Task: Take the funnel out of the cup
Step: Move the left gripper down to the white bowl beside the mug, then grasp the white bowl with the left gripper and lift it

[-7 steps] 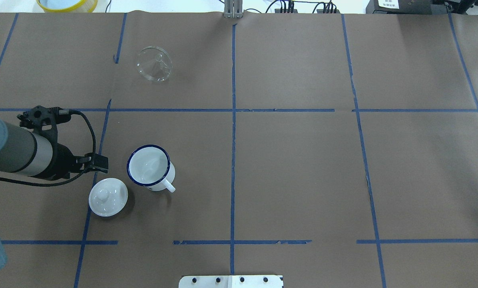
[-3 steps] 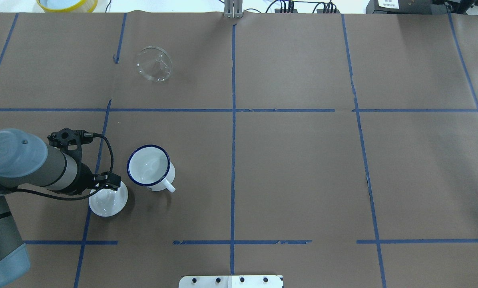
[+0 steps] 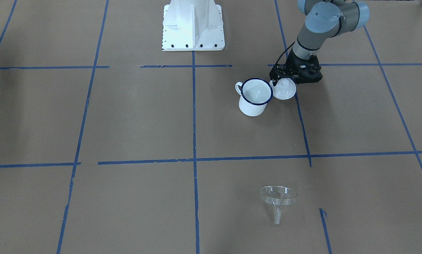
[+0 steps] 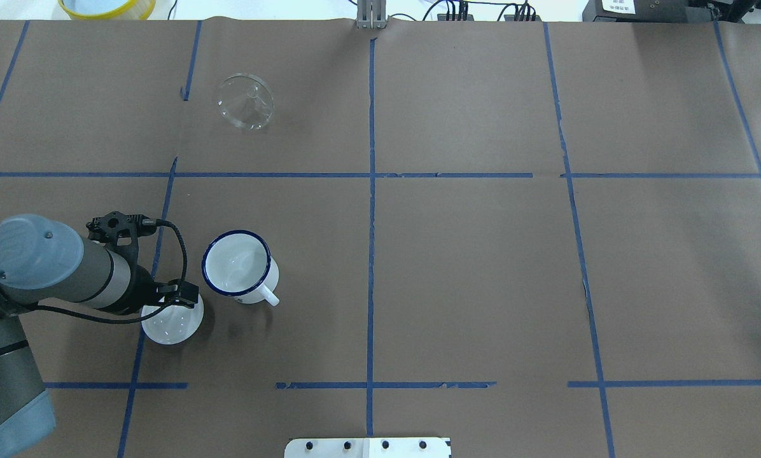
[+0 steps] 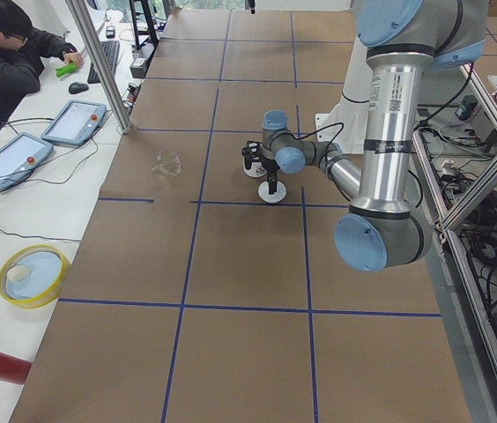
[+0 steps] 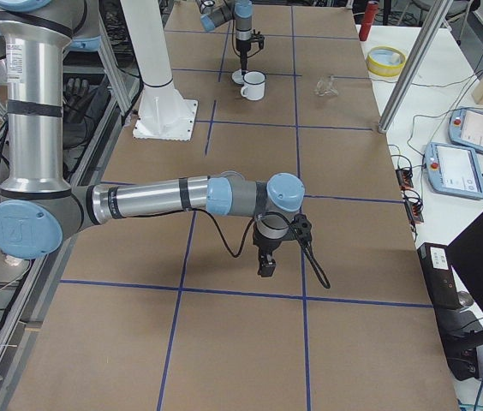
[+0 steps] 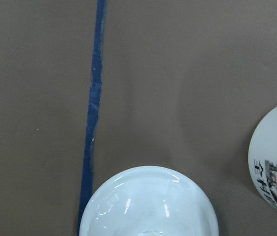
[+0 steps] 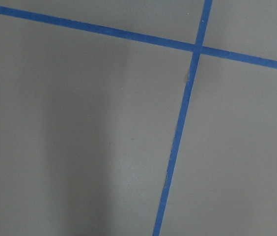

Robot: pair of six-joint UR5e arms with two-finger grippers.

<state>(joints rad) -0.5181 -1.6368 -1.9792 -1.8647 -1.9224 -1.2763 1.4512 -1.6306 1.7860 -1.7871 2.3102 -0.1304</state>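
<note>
The clear funnel (image 4: 245, 102) lies on its side on the brown paper, far from the cup; it also shows in the front view (image 3: 278, 198). The white cup (image 4: 237, 264) with a dark blue rim stands upright and empty (image 3: 255, 96). My left gripper (image 4: 178, 298) hangs just over the round white lid (image 4: 172, 324) beside the cup, and looks open and empty (image 3: 285, 80). The left wrist view shows the lid (image 7: 148, 204) below and the cup's side (image 7: 276, 157) at the right edge. My right gripper (image 6: 265, 267) hangs low over bare table; it is open and empty.
A white base plate (image 3: 193, 24) stands at the robot's side of the table. A yellow bowl (image 4: 107, 6) sits beyond the far edge. Blue tape lines (image 4: 371, 191) cross the paper. An operator (image 5: 11, 62) sits past the far side.
My left arm has come down toward the lid. Cup and funnel have not moved.
</note>
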